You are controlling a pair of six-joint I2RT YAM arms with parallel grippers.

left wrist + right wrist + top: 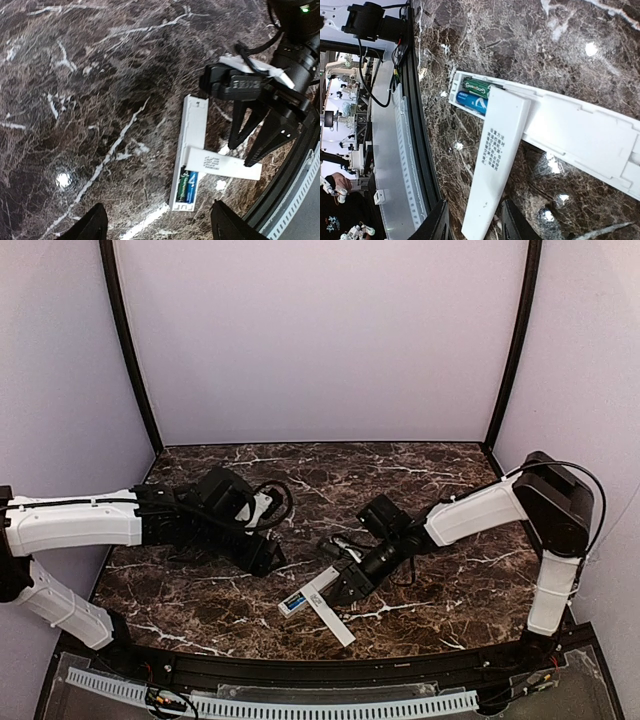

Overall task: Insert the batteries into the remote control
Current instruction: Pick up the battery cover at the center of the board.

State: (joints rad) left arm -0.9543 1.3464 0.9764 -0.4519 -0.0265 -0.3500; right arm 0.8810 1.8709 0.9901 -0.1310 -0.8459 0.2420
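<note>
nearest us, the loose battery cover lies crosswise over the remote control, which rests back-up on the marble table. at the remote's near end the bay is uncovered, and the batteries, one blue and one green, sit side by side inside it. so we judge the loading done and the closing step in hand. a little farther off, the right gripper points down with its jaws open at the cover; we cannot tell whether they are around it yet. beyond that, the left gripper hangs spread wide with nothing in it. next we would need the cover turned in line with the remote and seated over the bay, probably with the remote steadied.
</note>
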